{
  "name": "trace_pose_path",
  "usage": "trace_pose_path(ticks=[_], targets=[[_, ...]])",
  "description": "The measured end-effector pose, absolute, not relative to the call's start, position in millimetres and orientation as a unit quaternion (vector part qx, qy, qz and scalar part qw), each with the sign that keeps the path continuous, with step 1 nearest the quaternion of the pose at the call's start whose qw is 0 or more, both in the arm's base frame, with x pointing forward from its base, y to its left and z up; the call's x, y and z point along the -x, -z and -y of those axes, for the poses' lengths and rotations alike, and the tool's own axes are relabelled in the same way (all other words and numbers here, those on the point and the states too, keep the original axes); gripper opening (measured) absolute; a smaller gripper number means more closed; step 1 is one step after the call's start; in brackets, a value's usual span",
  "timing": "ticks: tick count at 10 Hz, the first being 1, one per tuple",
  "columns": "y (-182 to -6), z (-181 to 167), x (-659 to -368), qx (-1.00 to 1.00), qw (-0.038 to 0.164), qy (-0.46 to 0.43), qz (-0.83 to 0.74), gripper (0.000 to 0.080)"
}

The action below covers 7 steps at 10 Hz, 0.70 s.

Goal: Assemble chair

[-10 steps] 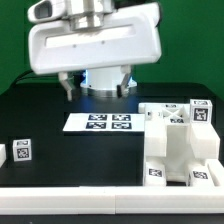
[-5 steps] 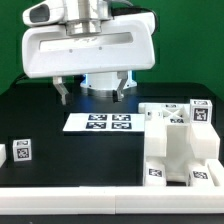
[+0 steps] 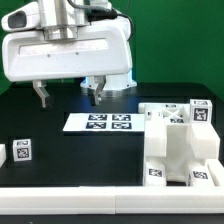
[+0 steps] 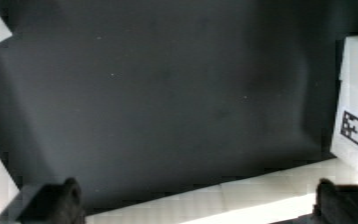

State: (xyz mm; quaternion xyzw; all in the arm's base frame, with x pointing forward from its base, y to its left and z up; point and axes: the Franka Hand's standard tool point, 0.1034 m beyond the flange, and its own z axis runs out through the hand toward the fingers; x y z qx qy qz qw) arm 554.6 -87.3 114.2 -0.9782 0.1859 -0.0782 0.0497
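Observation:
The chair parts are white blocks with black-and-white tags. A cluster of them (image 3: 181,140) stands at the exterior view's right. A small tagged piece (image 3: 22,151) sits at the left front, with another (image 3: 2,156) cut by the frame edge. My gripper (image 3: 70,95) hangs above the black table, left of centre and behind the marker board (image 3: 100,123). Its jaws are wide apart with nothing between them. In the wrist view the gripper (image 4: 208,205) looks down on bare black table, and tagged white pieces (image 4: 355,100) show at the frame's edge.
The black table has a pale front rim (image 3: 110,200), seen in the wrist view as a white strip (image 4: 247,188). A green wall stands behind. A white base (image 3: 108,82) sits behind the gripper.
The arm and gripper have moved toward the exterior view's left and slightly lower. The jaws stayed open and empty. The chair parts have not moved.

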Motion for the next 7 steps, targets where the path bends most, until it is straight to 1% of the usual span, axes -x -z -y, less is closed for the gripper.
trace_pose_path(ticks=[1, 2, 3, 4, 5, 7], targets=[[-114.3, 102.4, -552.2, 0.957, 0.073, 0.071, -0.273, 0.0649], [-106.4, 120.1, -547.4, 0.924, 0.078, 0.063, -0.368, 0.0649], [-94.2, 129.7, -541.4, 0.894, 0.084, 0.052, -0.438, 0.0649], [-83.6, 141.6, -536.9, 0.876, 0.082, 0.052, -0.473, 0.0649], [-82.8, 140.0, -537.5, 0.843, 0.085, 0.045, -0.529, 0.0649], [-81.1, 140.1, -536.5, 0.811, 0.088, 0.039, -0.577, 0.0649]])
